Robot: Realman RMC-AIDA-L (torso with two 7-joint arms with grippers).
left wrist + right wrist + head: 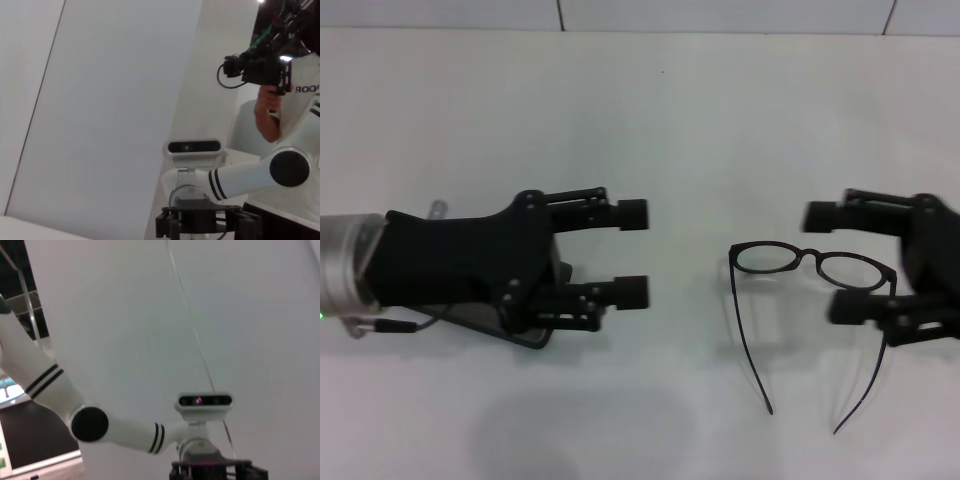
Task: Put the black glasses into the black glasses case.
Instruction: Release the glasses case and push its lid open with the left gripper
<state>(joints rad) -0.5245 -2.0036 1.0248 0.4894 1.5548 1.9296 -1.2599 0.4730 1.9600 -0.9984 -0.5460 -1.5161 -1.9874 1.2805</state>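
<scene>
in the right wrist view you are looking at the other arm: a white, rounded robot arm point(45, 385) with thin black bands and a round black joint cap point(90, 423). it runs across to a wrist carrying a pale grey camera bar point(205, 401) with a dark lens strip showing a small pink glint. just below that bar you see the black top of a gripper body point(210, 471), cut off at the frame edge. a plain white wall point(150, 315) fills the background.
</scene>
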